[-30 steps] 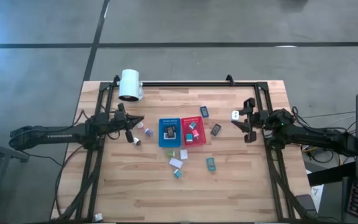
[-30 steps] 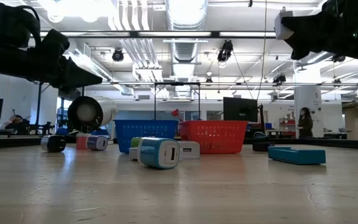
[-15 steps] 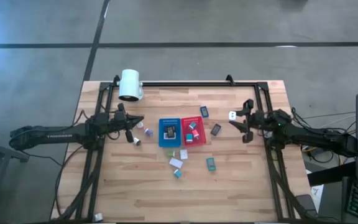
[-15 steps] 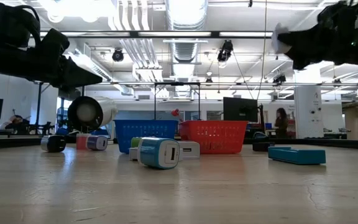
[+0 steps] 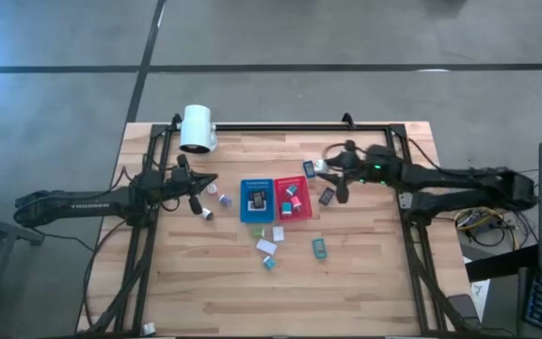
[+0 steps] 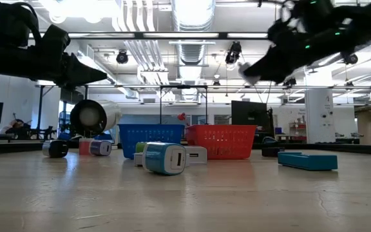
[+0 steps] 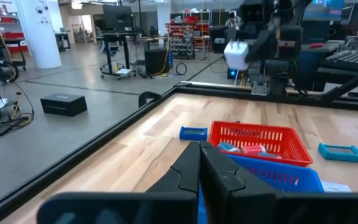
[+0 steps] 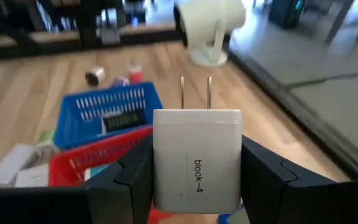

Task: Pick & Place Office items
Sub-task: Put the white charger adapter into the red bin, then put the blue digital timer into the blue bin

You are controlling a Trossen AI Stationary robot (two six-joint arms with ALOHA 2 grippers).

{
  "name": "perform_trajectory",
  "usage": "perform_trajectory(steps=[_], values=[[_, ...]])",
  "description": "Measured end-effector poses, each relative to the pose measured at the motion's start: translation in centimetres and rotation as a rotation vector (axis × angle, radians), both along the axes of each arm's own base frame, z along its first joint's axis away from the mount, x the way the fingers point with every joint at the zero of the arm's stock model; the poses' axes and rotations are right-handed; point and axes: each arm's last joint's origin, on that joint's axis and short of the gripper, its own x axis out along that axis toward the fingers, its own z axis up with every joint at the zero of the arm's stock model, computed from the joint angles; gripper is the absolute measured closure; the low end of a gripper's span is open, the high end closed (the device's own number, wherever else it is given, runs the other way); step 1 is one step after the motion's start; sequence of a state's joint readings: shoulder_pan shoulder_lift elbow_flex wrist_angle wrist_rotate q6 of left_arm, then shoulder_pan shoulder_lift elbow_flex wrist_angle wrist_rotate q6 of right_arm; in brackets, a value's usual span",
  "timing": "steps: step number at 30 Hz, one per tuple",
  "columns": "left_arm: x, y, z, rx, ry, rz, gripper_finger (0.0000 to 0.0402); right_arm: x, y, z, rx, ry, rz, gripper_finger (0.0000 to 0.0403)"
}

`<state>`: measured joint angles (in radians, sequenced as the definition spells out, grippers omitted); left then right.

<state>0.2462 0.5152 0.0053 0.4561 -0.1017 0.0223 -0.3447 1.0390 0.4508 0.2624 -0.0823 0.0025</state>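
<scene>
The right gripper (image 5: 326, 172) clamps a white plug block (image 8: 196, 159), its 2 prongs pointing forward toward the red tray (image 5: 293, 199), which lies just ahead and below. The block's long axis runs along the fingers. The left gripper (image 5: 199, 193), pinched shut and empty, waits beside the blue tray (image 5: 244, 204). The red tray's contents are hard to make out.
</scene>
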Motion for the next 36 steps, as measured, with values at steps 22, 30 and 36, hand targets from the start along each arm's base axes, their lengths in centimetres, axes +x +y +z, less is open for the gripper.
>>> perform_trajectory(steps=[22, 30, 36], values=[[0.0, 0.0, 0.0, 0.029, 0.009, -0.001, 0.0390, 11.4, 0.0, -5.8, 0.116, 0.429, 0.199, 0.0234], [0.0, 0.0, 0.0, 0.025, 0.008, -0.001, 0.0390, 12.3, -0.2, -6.6, 0.117, 0.505, 0.223, 0.0179], [0.0, 0.0, 0.0, 0.009, 0.002, 0.000, 0.0389, 11.9, -0.2, -4.0, 0.089, 0.427, 0.222, 0.0138]])
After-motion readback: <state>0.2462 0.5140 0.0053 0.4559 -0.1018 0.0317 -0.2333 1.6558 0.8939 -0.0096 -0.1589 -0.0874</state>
